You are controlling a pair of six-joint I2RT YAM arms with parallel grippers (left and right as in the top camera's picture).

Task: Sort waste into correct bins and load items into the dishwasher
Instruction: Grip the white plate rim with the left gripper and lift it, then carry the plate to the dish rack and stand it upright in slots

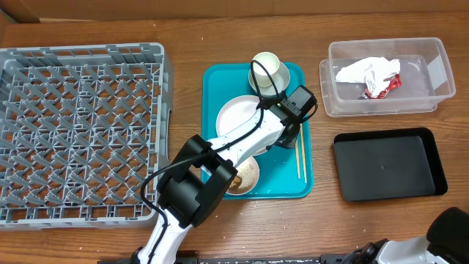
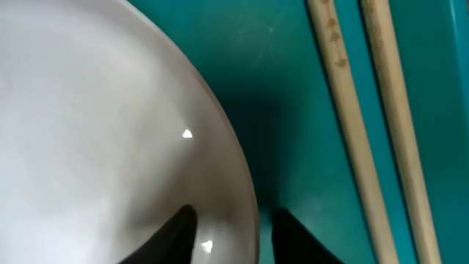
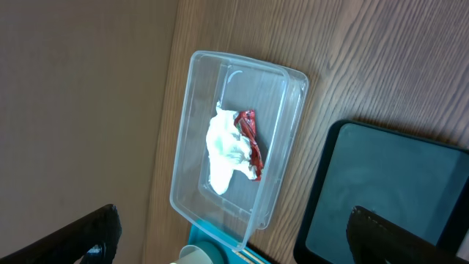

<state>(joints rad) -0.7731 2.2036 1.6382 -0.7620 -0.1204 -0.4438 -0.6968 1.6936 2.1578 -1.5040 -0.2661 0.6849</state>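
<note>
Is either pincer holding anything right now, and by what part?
Left pincer straddles the rim of the plate, one finger inside, one outside; whether it grips firmly cannot be told. Right pincer is open, holding nothing.

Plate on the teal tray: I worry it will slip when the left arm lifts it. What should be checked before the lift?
1. Left gripper straddles the rim of the plate, one side inside and one outside: ok.
2. Jaws pressed firmly onto the rim: cannot tell.
3. Chopsticks lie on the teal tray, apart from the gripper: ok.
4. Dish rack has free pegs for the plate: ok.
5. Right gripper open and holding nothing: ok.
</note>
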